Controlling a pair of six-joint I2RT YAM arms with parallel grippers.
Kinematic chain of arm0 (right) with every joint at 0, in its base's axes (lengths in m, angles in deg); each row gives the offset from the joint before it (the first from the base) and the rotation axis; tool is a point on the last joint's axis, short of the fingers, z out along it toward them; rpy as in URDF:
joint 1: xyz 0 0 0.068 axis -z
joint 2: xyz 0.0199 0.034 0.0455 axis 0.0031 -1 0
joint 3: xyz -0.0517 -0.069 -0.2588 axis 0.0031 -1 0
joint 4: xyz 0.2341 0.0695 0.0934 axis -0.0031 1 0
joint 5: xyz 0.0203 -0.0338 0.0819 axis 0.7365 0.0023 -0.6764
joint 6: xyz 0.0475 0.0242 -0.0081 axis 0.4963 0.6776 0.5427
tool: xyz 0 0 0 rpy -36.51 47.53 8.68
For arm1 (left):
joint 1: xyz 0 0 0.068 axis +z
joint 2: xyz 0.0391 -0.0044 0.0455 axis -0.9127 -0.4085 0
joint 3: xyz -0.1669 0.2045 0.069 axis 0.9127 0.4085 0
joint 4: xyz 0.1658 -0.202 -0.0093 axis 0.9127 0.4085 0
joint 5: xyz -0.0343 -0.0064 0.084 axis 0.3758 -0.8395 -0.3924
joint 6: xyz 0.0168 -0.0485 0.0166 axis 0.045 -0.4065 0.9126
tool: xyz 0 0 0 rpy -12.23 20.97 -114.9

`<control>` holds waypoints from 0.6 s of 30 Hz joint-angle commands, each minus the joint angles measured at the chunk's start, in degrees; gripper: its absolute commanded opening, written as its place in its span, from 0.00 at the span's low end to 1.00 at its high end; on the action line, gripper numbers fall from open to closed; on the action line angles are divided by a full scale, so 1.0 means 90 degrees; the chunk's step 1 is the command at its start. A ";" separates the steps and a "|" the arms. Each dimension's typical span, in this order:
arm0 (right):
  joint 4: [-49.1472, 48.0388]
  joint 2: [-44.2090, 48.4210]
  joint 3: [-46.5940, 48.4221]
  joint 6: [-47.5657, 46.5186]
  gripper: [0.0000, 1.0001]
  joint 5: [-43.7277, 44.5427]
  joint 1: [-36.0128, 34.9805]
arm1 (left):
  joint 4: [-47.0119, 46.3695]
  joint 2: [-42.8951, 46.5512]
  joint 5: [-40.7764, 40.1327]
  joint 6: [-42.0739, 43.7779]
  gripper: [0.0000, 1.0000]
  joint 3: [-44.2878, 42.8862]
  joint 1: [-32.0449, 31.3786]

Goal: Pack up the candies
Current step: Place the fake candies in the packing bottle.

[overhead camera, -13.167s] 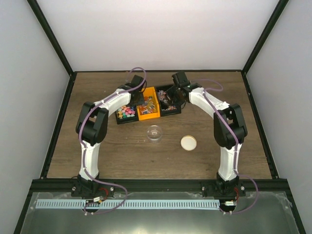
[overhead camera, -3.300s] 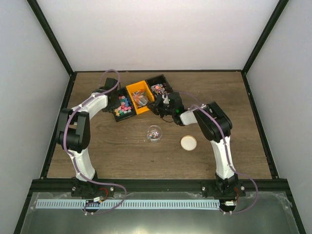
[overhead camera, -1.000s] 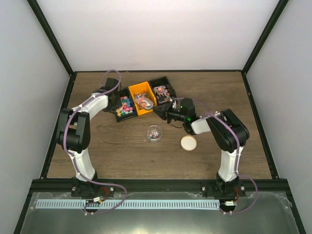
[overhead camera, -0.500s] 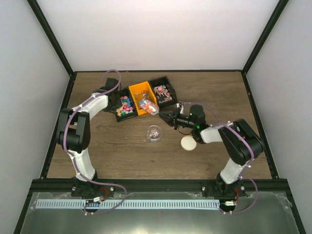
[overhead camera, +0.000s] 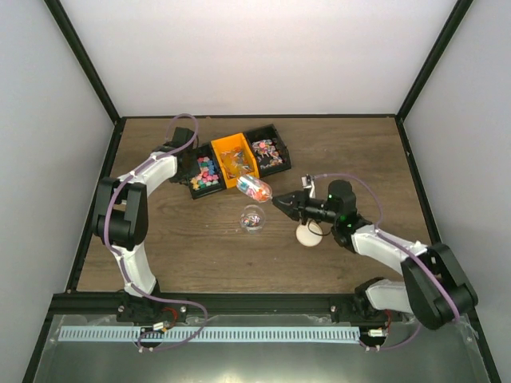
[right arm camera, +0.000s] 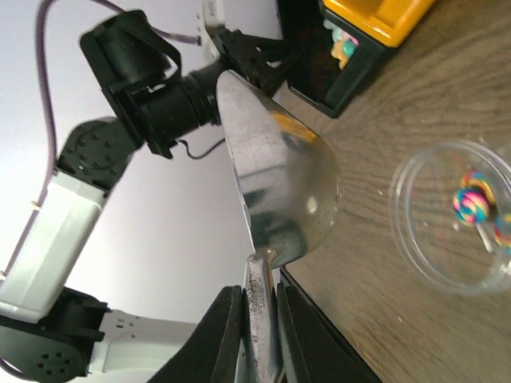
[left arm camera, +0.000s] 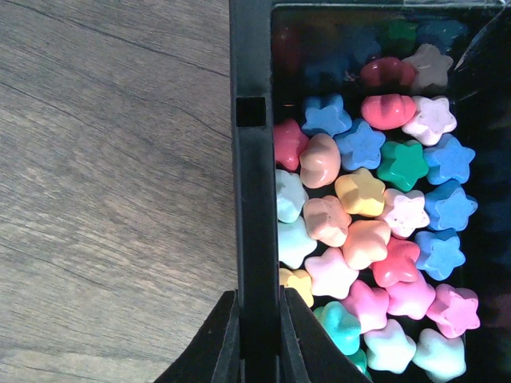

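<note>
The candies fill three joined bins: a black one (overhead camera: 205,173) with star-shaped sweets (left arm camera: 367,239), an orange one (overhead camera: 235,162) and a second black one (overhead camera: 267,149). My right gripper (overhead camera: 281,203) (right arm camera: 259,311) is shut on the handle of a metal spoon (right arm camera: 279,191). Its bowl carries pink and mixed candies (overhead camera: 254,189) just up-left of the clear jar (overhead camera: 253,217) (right arm camera: 455,223). A few swirled sweets (right arm camera: 471,206) lie in the jar. My left gripper (overhead camera: 192,170) (left arm camera: 259,319) is shut on the left black bin's wall (left arm camera: 254,199).
The cream round lid (overhead camera: 308,234) lies on the wood table right of the jar, under my right forearm. Black frame rails (overhead camera: 96,207) border the table on both sides and at the back. My left arm (right arm camera: 144,88) shows behind the spoon in the right wrist view.
My right arm has drawn back from the bins toward the near right, bringing the spoon with candies to just beside the jar. The left arm has stayed on the bin.
</note>
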 commanded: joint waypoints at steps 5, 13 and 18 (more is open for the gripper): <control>0.3348 0.1018 0.0298 -0.1476 0.01 -0.0022 0.0030 | 0.0173 -0.0426 0.0342 0.0011 0.04 0.0217 -0.0023; 0.4813 0.1734 0.0383 -0.2023 0.01 0.0059 0.0030 | 0.0166 -0.0441 0.0354 0.0018 0.04 0.0222 -0.0023; 0.5484 0.2039 0.0470 -0.2245 0.01 0.0148 0.0024 | 0.0142 -0.0452 0.0360 0.0019 0.04 0.0232 -0.0023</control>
